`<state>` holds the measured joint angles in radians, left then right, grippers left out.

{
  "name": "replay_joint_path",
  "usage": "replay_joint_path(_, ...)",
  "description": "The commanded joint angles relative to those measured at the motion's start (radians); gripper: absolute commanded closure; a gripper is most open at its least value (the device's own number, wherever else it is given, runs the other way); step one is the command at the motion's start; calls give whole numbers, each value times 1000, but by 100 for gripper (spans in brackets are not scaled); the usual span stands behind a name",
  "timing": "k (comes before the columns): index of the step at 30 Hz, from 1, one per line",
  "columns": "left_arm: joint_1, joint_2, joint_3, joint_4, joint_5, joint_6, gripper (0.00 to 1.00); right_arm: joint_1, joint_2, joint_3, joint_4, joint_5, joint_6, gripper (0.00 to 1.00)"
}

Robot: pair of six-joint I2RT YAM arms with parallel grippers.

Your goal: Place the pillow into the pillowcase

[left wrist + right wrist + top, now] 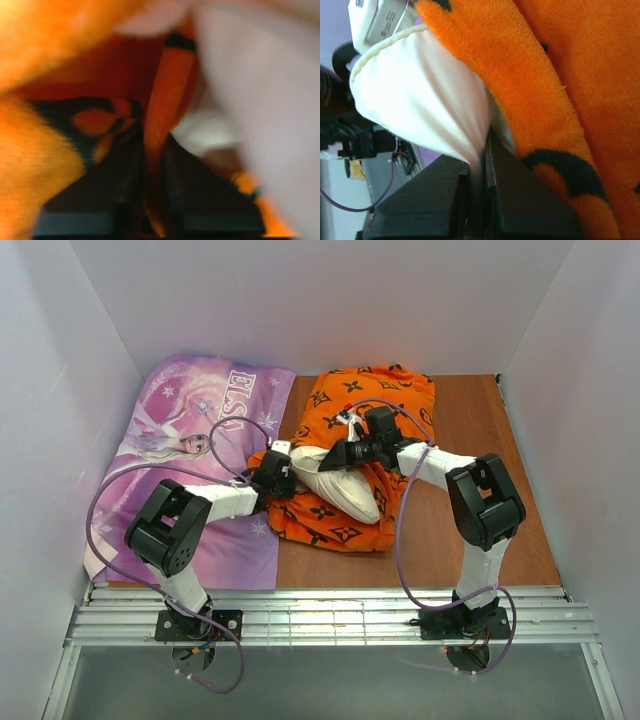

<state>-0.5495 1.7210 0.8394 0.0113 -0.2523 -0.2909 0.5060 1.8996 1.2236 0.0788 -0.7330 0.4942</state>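
The soft, light-looking pillow point(420, 95) was pinched near its corner by the closed right gripper point(477, 170), while the left gripper point(152, 170) clamped a fold of the pillowcase point(385, 400).

"What do the arms look like?"

"The left arm point(225, 502) and the right arm point(485, 502) match. Both have white tube links joined by chunky black joint housings."

"Any wiring?"

"A thin purple cable point(90, 515) loops along the left one, and a second purple cable point(399, 540) hangs beside the right. Each arm stands on a black base plate point(198, 625) with small red and yellow specks of wiring below."

"And the fingers?"

"The right fingers point(530, 200) are matte black wedges with flat faces. The left fingers point(215, 205) look the same, though blurred."
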Motion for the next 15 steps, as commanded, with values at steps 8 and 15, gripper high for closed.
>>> replay_joint_path(8,302,-303,36,-255,268,183,100,-24,-97,-96,-254,130,-491,99)
replay_joint_path(15,339,-370,101,-287,754,121,100,71,68,31,-407,173,-691,99)
